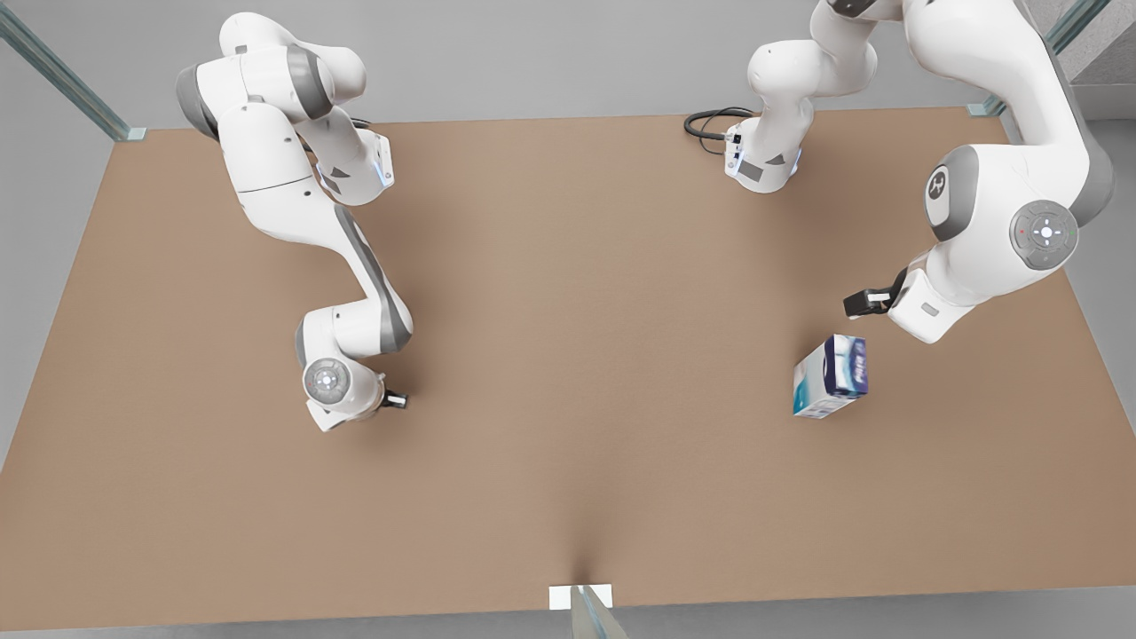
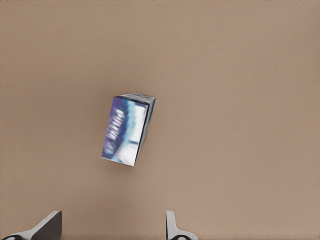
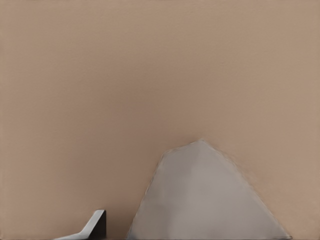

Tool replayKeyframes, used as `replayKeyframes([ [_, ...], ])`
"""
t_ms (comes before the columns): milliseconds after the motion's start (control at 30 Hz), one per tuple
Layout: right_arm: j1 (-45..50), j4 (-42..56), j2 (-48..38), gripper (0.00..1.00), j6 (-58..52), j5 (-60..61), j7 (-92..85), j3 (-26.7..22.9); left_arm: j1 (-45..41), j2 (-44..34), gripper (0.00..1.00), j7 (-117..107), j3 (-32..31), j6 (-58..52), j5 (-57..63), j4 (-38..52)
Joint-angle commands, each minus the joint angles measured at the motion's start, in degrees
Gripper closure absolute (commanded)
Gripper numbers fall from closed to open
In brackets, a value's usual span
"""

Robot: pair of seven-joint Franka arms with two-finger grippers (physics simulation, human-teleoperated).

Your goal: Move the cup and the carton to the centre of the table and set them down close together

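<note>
- Carton [image 1: 830,375]: it lies tilted on the bench [image 1: 568,373], well off the centre, toward the front view's right.
- Your left end effector [image 1: 865,302] hangs just beside and above the carton, released, with nothing between its fingers [image 2: 175,227]; in the left wrist view the carton sits ahead of the gap, apart from both fingers.
- The cup [image 3: 205,200] is far from the carton across the bench, right up against your right end effector [image 1: 395,401]; you cannot tell whether that one is grasping it.
- Step in hand, as I judge it: the approach to each item, with neither yet at the centre.
- Next, you would need to lower the left end effector, square it to the carton's skewed sides, and close.
- Count: one carton, one cup, two arms.
</note>
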Motion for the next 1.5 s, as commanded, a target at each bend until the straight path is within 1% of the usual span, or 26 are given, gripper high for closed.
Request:
replayKeyframes([
  [0,0.0,0.0,0.02,0.79,-0.1,0.33,0.06,-0.02,-0.01,0.0,0.0,0.0,-0.02,-0.05,0.02,0.0],
  [100,0.0,2.37,0.11,0.79,-2.29,0.42,-1.7,-0.64,-0.01,0.08,0.0,0.0,-0.02,0.04,0.03,0.0],
  [433,0.09,1.85,-1.56,0.79,-2.21,0.42,-1.26,0.06,-0.01,-0.27,0.0,0.0,0.06,0.04,0.03,0.0],
  [533,0.09,1.84,-3.05,0.79,-3.08,0.42,-0.38,1.82,-0.01,-0.27,0.0,0.0,0.06,0.04,0.2,0.0],
  [633,0.0,1.93,-4.11,0.79,-3.26,0.42,3.05,5.69,-0.01,-0.36,0.0,0.0,0.06,-0.05,0.99,0.0],
  [733,0.0,2.64,-4.11,0.79,-2.38,2.44,3.93,8.32,-0.01,-0.36,0.0,-0.09,0.06,-0.05,0.99,0.0],
  [833,0.09,6.76,-3.41,0.79,-1.77,2.44,7.79,11.31,-0.01,-0.36,0.0,-0.09,0.06,0.04,0.99,0.0],
  [867,0.44,8.96,-2.44,0.79,-1.15,2.18,10.34,12.72,-0.01,-0.36,0.0,-0.09,-0.02,0.83,0.99,0.0],
  [1000,3.34,18.72,2.3,0.79,-1.41,0.16,16.58,13.6,-0.01,-0.27,0.0,-0.09,-0.02,1.53,0.91,-0.26],
  [1033,4.3,22.41,4.5,0.79,-1.94,0.16,16.67,13.51,-0.01,-1.58,0.0,0.52,-0.46,4.86,0.82,-3.42],
  [1100,6.59,30.93,9.51,0.79,-2.29,-4.06,20.28,13.25,0.08,-1.67,0.0,4.56,-0.46,13.74,0.99,-9.49],
  [1133,7.3,32.69,11.7,0.79,-2.21,-3.97,20.28,13.07,0.43,-1.59,0.0,9.83,-0.46,14.54,0.99,-9.93],
  [1167,9.23,36.47,14.25,0.79,-2.29,-4.23,20.28,12.11,0.43,-0.36,0.0,10.55,-0.46,14.72,1.08,-9.84],
  [1233,11.34,45.52,20.14,0.79,-2.65,-5.73,20.36,11.75,0.43,3.69,0.0,10.63,-0.03,14.72,1.08,-5.71],
  [1267,12.22,50.71,23.4,0.79,-2.56,-5.73,20.36,11.75,0.43,5.44,0.0,11.6,-0.02,14.8,1.34,-5.36],
  [1333,14.06,57.56,28.76,0.79,-0.98,-5.82,19.22,11.75,1.22,8.08,0.0,14.06,-0.02,15.42,2.4,-3.87],
  [1367,14.59,57.83,29.82,0.79,3.24,-5.73,17.73,12.02,1.22,8.34,0.0,14.15,-0.11,15.51,2.22,-3.87],
  [1400,15.12,60.38,31.66,0.79,4.3,-5.73,15.8,12.46,1.22,9.14,0.0,15.91,-0.11,15.94,2.31,-3.87],
  [1467,17.84,61.17,33.16,0.79,6.93,-5.73,11.84,12.37,1.22,10.19,0.0,16.08,-0.11,17.53,2.05,-3.87],
])
